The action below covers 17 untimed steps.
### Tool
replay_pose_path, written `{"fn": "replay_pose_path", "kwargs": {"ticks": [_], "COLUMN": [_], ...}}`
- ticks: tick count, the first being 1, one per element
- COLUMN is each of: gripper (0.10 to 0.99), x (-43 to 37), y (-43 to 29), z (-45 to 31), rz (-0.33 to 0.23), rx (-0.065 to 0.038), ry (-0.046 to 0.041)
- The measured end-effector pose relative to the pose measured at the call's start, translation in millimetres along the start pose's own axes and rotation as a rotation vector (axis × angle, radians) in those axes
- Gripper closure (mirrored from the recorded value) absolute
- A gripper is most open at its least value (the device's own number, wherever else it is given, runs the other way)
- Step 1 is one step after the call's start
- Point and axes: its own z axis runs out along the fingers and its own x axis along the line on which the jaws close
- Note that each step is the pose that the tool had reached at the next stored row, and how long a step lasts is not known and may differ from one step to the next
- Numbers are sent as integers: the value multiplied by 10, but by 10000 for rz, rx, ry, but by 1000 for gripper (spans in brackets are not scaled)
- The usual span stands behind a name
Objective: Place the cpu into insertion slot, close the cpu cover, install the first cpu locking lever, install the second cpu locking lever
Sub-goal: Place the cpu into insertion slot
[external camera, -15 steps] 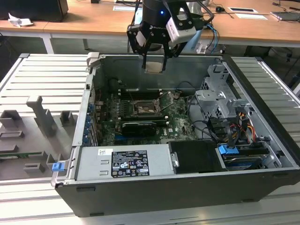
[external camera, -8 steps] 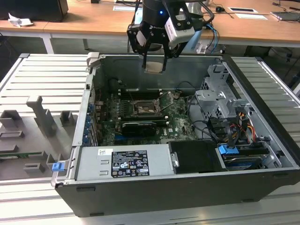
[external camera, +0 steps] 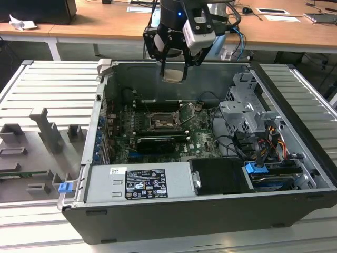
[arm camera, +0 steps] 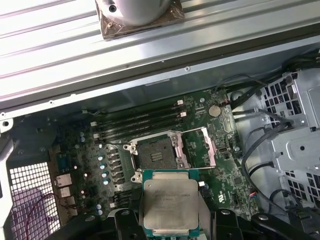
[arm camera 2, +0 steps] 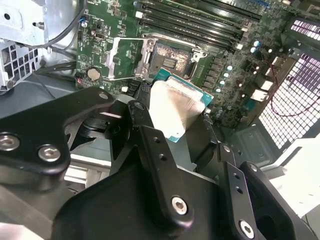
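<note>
Pincer (arm camera: 170, 225) closed on cpu (arm camera: 170, 202) edges, hovering above bare insertion slot (arm camera: 156, 154); cpu cover (arm camera: 200, 147) standing open

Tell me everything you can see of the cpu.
The cpu is a small flat square chip with a dull, scuffed-looking silver-grey metal top and a thin green board edge showing around it. The gripper holds it by opposite sides, jaws closed on it, with the metal top facing both wrist views. It hangs in the air over the open computer case, clear of the empty insertion slot. Nothing else touches it.
</note>
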Motion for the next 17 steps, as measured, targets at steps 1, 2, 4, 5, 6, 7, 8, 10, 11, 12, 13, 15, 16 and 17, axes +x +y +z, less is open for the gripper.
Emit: {"fn": "replay_pose_path", "kwargs": {"ticks": [1,2,4,5,6,7,8,10,11,12,13,15,16,17], "gripper": [557,557,557,557,557,557,557,557,557,557,557,557,557,557], "x": [0,0,0,0,0,0,0,0,0,0,0,0,0,0], "y": [0,0,0,0,0,0,0,0,0,0,0,0,0,0], "z": [0,0,0,0,0,0,0,0,0,1,0,0,0,1], "rz": [44,89,139,156,173,194,222,261,288,306,333,436,482,532], "rx": [-1,-2,-3,-4,-4,-4,-5,-6,-6,-7,-7,-9,-10,-11], "ry": [-4,-9,-13,-14,-16,-18,-20,-24,-26,-28,-30,-40,-44,-49]}}
